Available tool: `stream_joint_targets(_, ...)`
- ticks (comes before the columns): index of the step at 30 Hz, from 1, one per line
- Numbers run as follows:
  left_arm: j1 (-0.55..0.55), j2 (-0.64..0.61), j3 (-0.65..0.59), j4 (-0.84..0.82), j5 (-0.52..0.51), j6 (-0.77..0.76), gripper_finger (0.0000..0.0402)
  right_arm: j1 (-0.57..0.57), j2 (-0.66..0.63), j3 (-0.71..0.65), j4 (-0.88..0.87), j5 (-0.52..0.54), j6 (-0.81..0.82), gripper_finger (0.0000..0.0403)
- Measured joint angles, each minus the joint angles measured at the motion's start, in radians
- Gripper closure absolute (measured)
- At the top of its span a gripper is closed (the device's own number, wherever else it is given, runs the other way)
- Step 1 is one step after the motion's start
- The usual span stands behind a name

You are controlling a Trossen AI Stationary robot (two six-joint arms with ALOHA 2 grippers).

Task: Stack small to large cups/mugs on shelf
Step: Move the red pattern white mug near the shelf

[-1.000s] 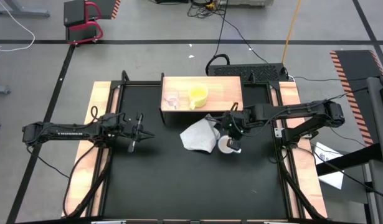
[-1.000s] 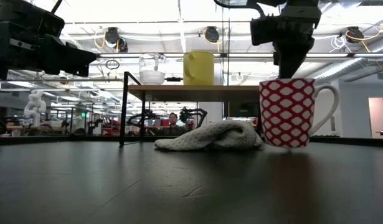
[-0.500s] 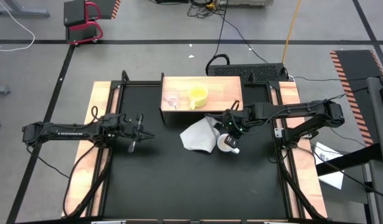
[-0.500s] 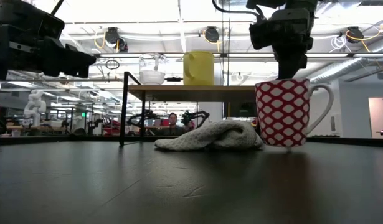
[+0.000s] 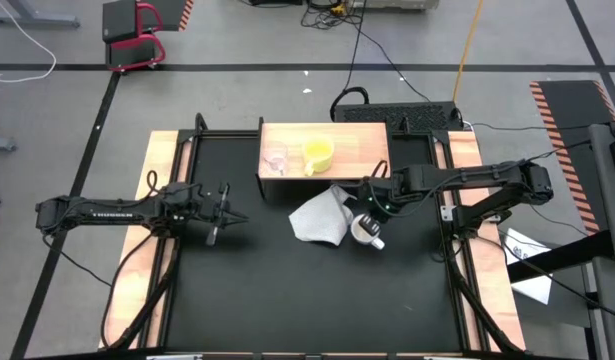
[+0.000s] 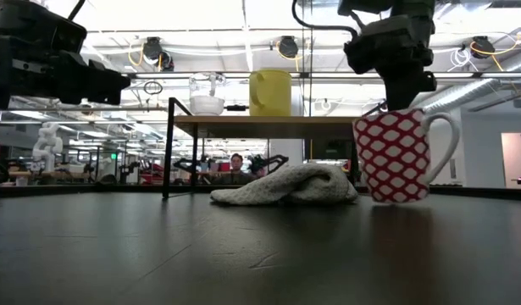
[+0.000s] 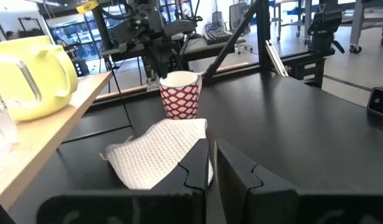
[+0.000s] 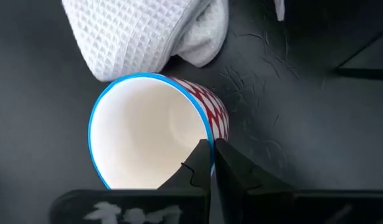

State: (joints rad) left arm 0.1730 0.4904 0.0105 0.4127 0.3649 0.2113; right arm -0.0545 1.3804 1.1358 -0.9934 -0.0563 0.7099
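- right gripper (image 5: 369, 212) pinched shut on the rim of the white patterned mug (image 6: 397, 157), one finger inside and one outside the wall; a rim grab fits here though the handle faces the arm's side.
- Mug tilted in the low view and looks just clear of the black tabletop (image 5: 247, 290), so I'd call this the lift; a one-sided pinch lets the mug swing.
- Mug sits right of the tabletop's middle, touching or just beside the grey-white cloth (image 5: 320, 217), in front of the shelf (image 5: 362, 140).
- tiny clear glass cup (image 5: 277, 158) and yellow cup (image 5: 318, 154) stand side by side on the shelf's left half; the right half is bare, which suits the biggest item going last in the small-to-large row.
- Risk: the shelf top is higher than the mug is now, so it needs more height before crossing the front edge.
- left gripper (image 5: 215, 213) parked over the tabletop's left side, fingers nearly together, holding nothing.
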Motion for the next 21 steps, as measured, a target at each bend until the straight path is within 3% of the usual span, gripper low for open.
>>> stream_joint_targets(21,0.000,0.000,0.000,0.009,0.000,0.052,0.0371,0.017,0.000,0.000,0.064,0.029,0.251,0.0403)
